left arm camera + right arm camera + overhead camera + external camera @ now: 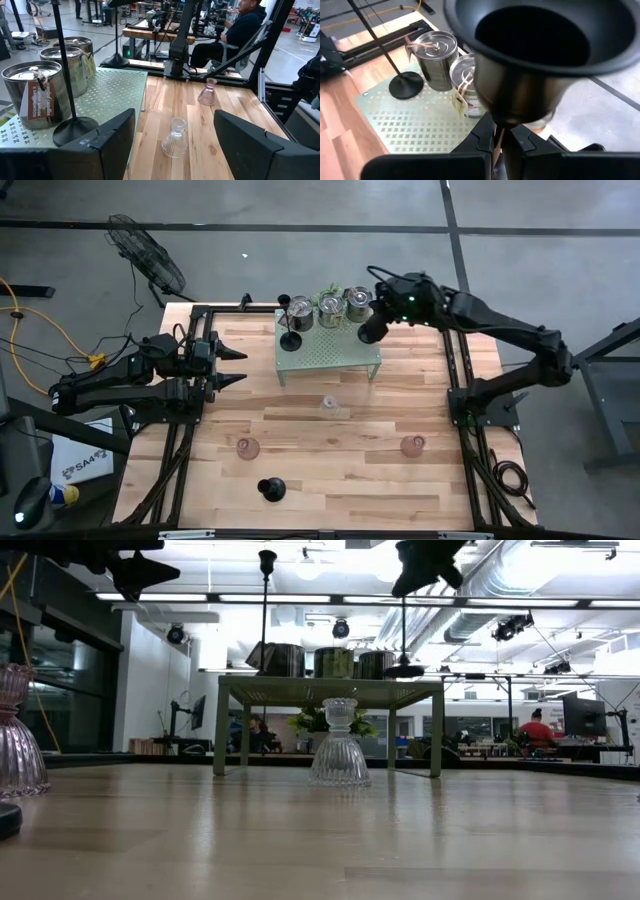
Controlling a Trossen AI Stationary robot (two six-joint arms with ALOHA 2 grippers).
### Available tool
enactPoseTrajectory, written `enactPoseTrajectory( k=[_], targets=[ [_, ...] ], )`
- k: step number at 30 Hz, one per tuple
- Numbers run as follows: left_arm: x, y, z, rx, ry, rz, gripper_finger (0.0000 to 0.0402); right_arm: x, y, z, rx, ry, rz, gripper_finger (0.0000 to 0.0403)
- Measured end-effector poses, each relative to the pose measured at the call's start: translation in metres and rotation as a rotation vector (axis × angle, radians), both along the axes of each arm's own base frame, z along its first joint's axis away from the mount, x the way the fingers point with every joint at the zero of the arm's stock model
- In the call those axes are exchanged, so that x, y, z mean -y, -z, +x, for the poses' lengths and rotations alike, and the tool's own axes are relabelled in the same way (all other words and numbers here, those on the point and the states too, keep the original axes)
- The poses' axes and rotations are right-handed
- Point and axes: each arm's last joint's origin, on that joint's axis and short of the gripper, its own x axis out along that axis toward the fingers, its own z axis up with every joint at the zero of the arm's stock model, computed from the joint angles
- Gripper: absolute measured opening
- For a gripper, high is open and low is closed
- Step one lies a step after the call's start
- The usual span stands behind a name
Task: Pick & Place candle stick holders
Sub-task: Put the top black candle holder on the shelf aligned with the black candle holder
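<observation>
Over the right end of the green rack [345, 350] I carry a black candle holder [540, 45], my right claw [501, 134] clenched on its thin stem just under the wide cup; its round base [404, 670] hangs just above the rack top, not yet down as far as I can judge. The stem is slim, so it could swing or slip in my fingers; a tilted base would land on its edge and topple. Three silver tins [330, 310] stand close by with a plant behind them, and another black holder [291, 340] stands at the rack's left end; drifting sideways I could knock the nearest tin. On the table [340, 480] wait a clear glass holder [328, 406], two pink ones [248, 447] and a black one [271, 490]. My left claw [238, 367] idles spread wide at the table's left edge.
</observation>
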Motion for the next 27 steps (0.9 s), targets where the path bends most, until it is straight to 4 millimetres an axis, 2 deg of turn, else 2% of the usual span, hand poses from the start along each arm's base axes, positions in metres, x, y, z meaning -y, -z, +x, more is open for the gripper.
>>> enactPoseTrajectory(
  k=[10,27],
  targets=[
    [0.000,0.000,0.000,0.000,0.000,-0.003,0.0267,0.011,0.017,0.026,-0.007,0.005,0.006,0.0005],
    [0.000,0.000,0.000,0.001,-0.001,-0.004,0.0267,0.015,0.022,0.029,-0.033,0.056,-0.012,0.0005]
  ],
)
